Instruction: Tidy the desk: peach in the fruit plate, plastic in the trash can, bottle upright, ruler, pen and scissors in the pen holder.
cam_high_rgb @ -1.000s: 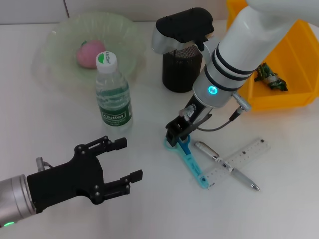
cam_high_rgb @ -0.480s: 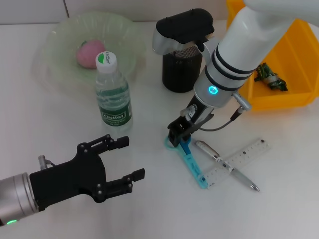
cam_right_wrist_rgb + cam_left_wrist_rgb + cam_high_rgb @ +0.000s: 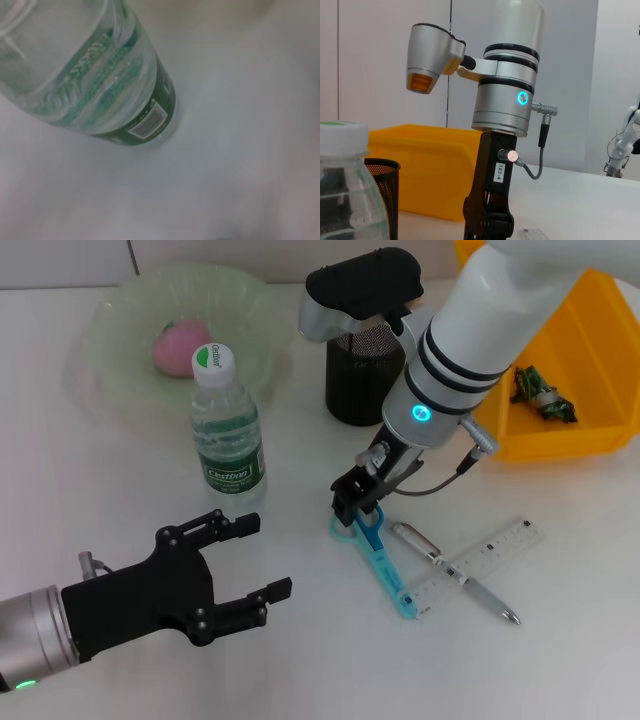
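Shifted slightly toward the robot's left since a second ago: right arm's wrist and its camera housing, with the right hand [image 3: 358, 502] staying low over the handle loops of the blue scissors [image 3: 378, 558].

Head view: scissors flat on the white desk [image 3: 120, 490], blades under the clear ruler [image 3: 480, 562], silver pen [image 3: 452, 572] lying crossed beneath the ruler, all three just beside one another. Right hand's tips down at the scissor handles, touching or nearly so; cannot tell whether spread or closed on them. Black mesh pen holder [image 3: 352, 380] behind the arm, partly hidden. Bottle [image 3: 226, 432] upright with white cap, in front of the pale green fruit plate [image 3: 110, 320] holding the pink peach [image 3: 180, 346]. Yellow trash can [image 3: 590, 390] at the right, green plastic [image 3: 542, 396] inside. Left hand [image 3: 235, 562] hovering near the front edge, fingers spread apart, holding nothing.

Left wrist view: right arm's silver wrist upright with a glowing ring, its dark hand [image 3: 489, 220] cut off below; bottle [image 3: 347, 195], pen holder [image 3: 382, 200] and yellow trash can [image 3: 430, 170] alongside.

Right wrist view: only the bottle's [image 3: 100, 75] lower body and green label on the desk [image 3: 240, 125].
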Available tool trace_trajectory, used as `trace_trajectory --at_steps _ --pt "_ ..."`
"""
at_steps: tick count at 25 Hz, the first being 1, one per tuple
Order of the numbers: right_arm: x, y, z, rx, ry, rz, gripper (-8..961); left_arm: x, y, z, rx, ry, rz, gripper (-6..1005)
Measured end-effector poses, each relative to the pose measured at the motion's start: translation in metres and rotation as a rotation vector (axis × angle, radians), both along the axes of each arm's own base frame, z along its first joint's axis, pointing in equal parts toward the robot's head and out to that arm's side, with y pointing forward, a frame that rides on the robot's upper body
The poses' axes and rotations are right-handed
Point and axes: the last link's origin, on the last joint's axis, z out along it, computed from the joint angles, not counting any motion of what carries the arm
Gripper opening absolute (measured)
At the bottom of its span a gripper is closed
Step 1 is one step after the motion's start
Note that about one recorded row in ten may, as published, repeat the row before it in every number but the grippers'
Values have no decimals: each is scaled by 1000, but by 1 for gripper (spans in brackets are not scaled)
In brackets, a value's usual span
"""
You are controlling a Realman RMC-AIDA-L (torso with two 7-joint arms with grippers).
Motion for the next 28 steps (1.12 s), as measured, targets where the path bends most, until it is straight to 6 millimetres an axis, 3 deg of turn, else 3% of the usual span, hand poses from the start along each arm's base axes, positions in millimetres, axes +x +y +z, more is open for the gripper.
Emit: trace_trajectory --at_steps 28 --pt "-2 1 -1 -17 -65 42 266 4 6 -4 -12 -3 -12 769"
